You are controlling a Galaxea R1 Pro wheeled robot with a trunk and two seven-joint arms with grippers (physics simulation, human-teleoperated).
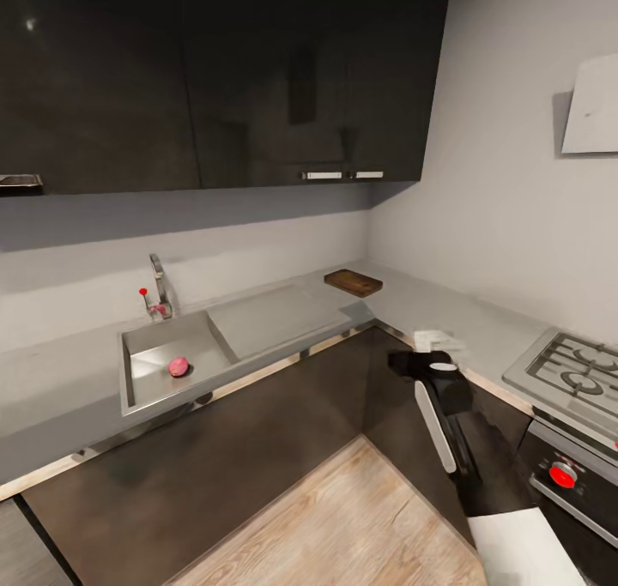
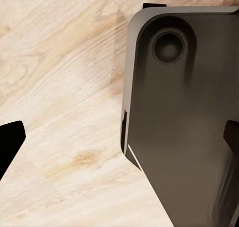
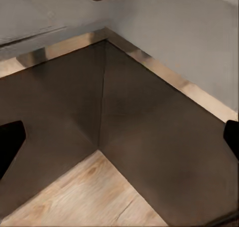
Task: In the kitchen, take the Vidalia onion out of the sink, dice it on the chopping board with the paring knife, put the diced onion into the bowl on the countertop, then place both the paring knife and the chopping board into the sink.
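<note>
My right tool [image 3: 119, 137] hangs wide, holding nothing, aimed at the cabinet corner; my left tool [image 2: 119, 137] is spread too, over the wooden floor [image 2: 59, 87]. Nothing grasped yet. The onion [image 1: 178, 366] waits in the sink [image 1: 142, 344], left of centre; the chopping board [image 1: 353, 282] sits on the worktop [image 1: 481, 320], upper middle.

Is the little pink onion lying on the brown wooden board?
No, the pink onion lies inside the steel sink; the brown wooden chopping board sits bare.
</note>
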